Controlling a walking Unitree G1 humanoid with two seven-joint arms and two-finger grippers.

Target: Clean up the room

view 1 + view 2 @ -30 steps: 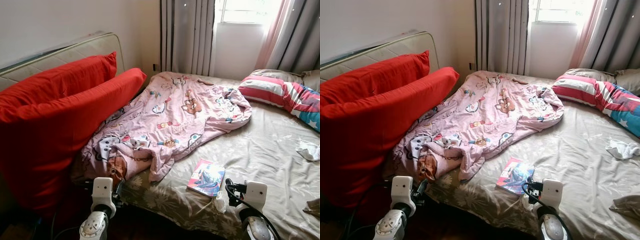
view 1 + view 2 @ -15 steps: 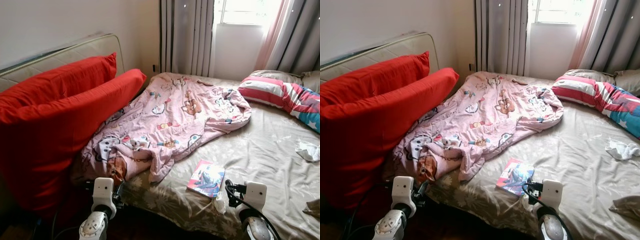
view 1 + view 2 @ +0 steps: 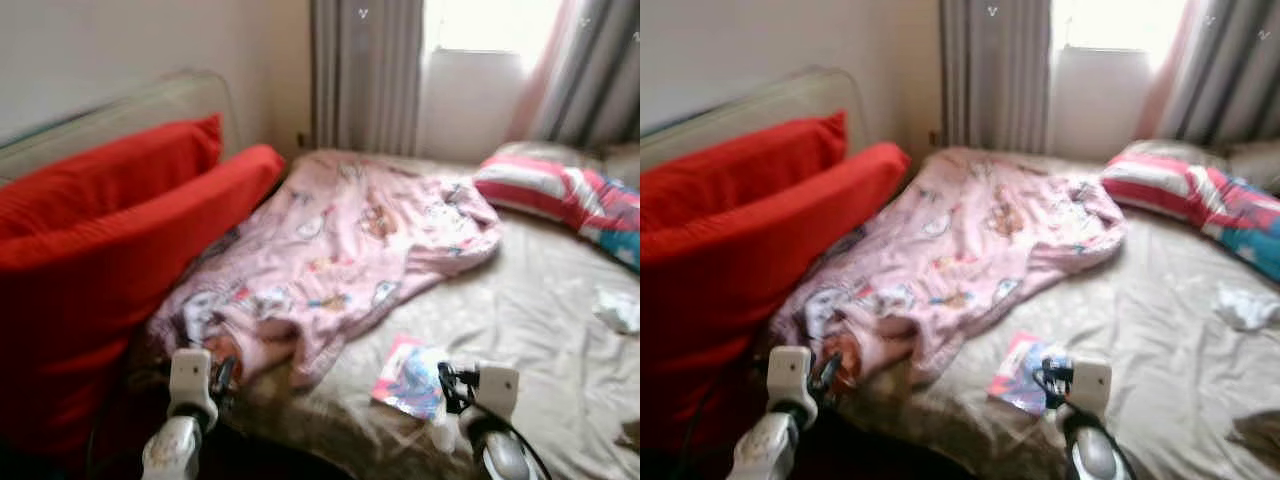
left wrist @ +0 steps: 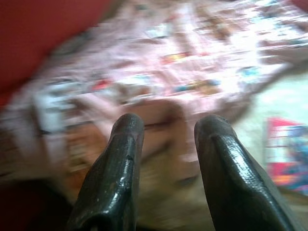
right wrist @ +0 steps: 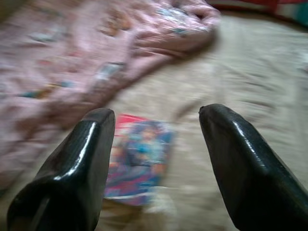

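head views blurred. bed (image 3: 540,300) w/ tan sheet. pink blanket (image 3: 340,250) lies crumpled across the bed's left half, its near corner hanging by the bed edge. two red pillows (image 3: 110,240) lean against the headboard on the left, touching the blanket. book (image 3: 412,362) w/ colourful cover lies flat on the sheet near the front edge, just right of the blanket. striped pillow (image 3: 560,195) at far right, small white cloth (image 3: 618,308) on the sheet nearer. left gripper (image 4: 166,130) high in front of the blanket's near corner, fingers (image 4: 115,173) a narrow gap apart, empty. right gripper (image 5: 156,113) above the book, fingers (image 5: 240,163) spread wide, empty
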